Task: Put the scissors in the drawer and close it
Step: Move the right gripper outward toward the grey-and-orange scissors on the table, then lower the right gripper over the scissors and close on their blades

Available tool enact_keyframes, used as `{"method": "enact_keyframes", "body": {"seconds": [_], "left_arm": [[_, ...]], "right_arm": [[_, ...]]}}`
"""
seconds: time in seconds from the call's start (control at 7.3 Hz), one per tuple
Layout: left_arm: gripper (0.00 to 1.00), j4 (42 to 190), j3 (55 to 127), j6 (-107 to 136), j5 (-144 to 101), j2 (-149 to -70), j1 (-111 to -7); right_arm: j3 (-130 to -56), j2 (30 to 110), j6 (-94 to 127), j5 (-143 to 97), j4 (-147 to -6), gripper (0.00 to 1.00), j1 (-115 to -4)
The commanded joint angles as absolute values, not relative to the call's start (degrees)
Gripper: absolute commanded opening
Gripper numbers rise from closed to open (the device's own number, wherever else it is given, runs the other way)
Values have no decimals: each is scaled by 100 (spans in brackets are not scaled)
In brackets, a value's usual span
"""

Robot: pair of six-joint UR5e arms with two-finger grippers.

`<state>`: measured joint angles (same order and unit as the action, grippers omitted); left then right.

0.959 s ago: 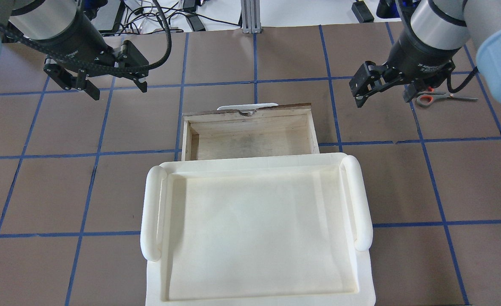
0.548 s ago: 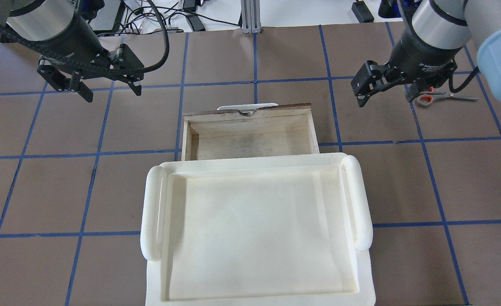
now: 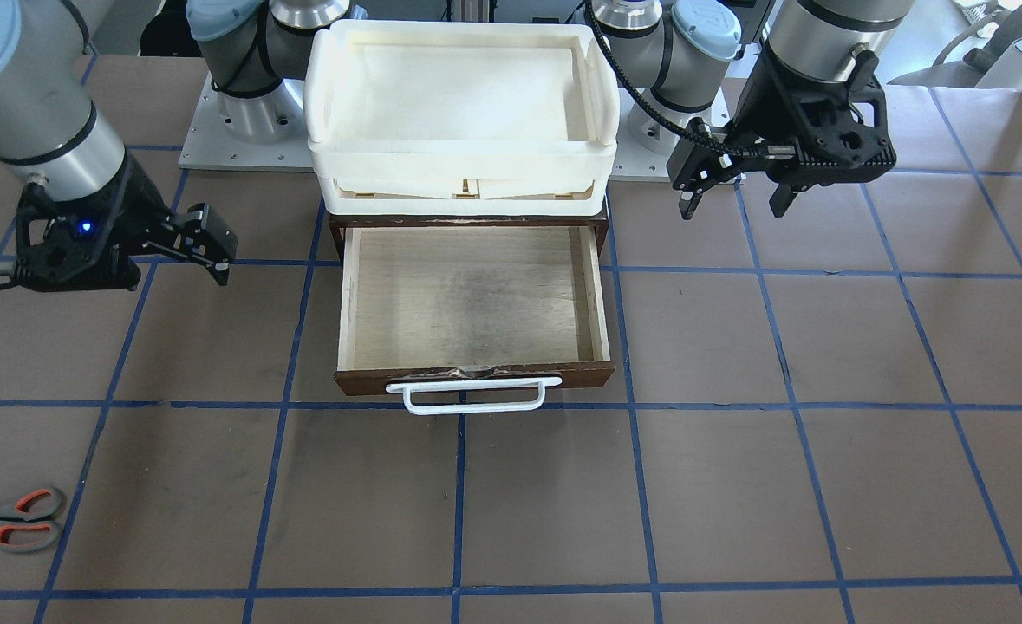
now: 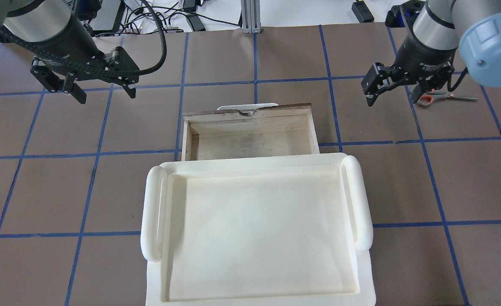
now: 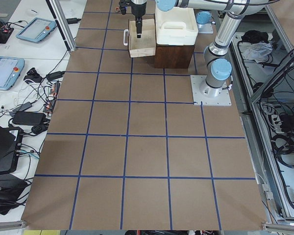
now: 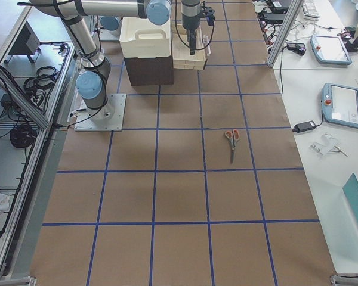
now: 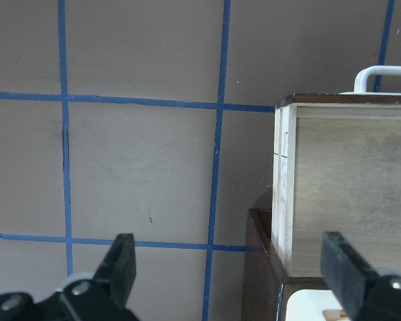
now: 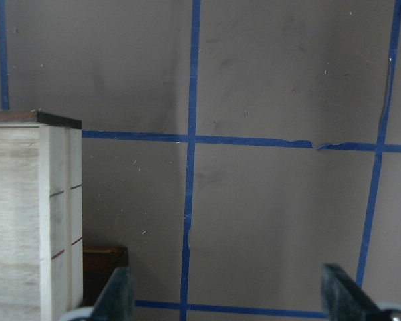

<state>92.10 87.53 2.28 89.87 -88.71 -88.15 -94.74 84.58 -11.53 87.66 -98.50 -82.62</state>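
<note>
The scissors [image 4: 429, 98] lie flat on the brown mat at the far right, handles toward my right gripper; they also show in the front view [image 3: 13, 520] and the right side view [image 6: 231, 139]. The wooden drawer [image 4: 250, 145] is pulled open and empty, with its white bar handle [image 3: 473, 397] at the front. My right gripper [image 4: 390, 101] is open and empty above the mat, its outer finger well away from the scissors' handles. My left gripper [image 4: 105, 94] is open and empty, left of the drawer and above the mat.
A white plastic tray [image 4: 151, 212] sits on top of the dark brown cabinet [image 5: 174, 56] that holds the drawer. Cables [image 4: 169, 17] lie past the table's far edge. Tablets [image 6: 343, 104] rest on the side bench.
My left gripper has moved left, away from the drawer. My right gripper has shifted a little right, toward the scissors. Both stay open.
</note>
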Motion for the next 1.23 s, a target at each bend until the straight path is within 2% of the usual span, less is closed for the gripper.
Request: {"method": "enact_keyframes", "body": {"seconds": [0.0,0.27,0.55,1.1], "left_arm": [[100,9211,8754,229,8991,-8877,-8815],[100,9211,8763,229,8982,-8877,-8815],[100,9185,8876,229,8974,-8859,-8824],[100,9193,8895,229,9009,-8842,-8815]], "right_arm": [[-9475,7510,-2532,8955,-10572,100,-7668],[-9475,6814,-4945,8886,-11510,100,-6754],[-9361,6497,-6897,8894,-12388,100,-6478],[-8553,5530,-9418,8396,-12577,100,-6074]]}}
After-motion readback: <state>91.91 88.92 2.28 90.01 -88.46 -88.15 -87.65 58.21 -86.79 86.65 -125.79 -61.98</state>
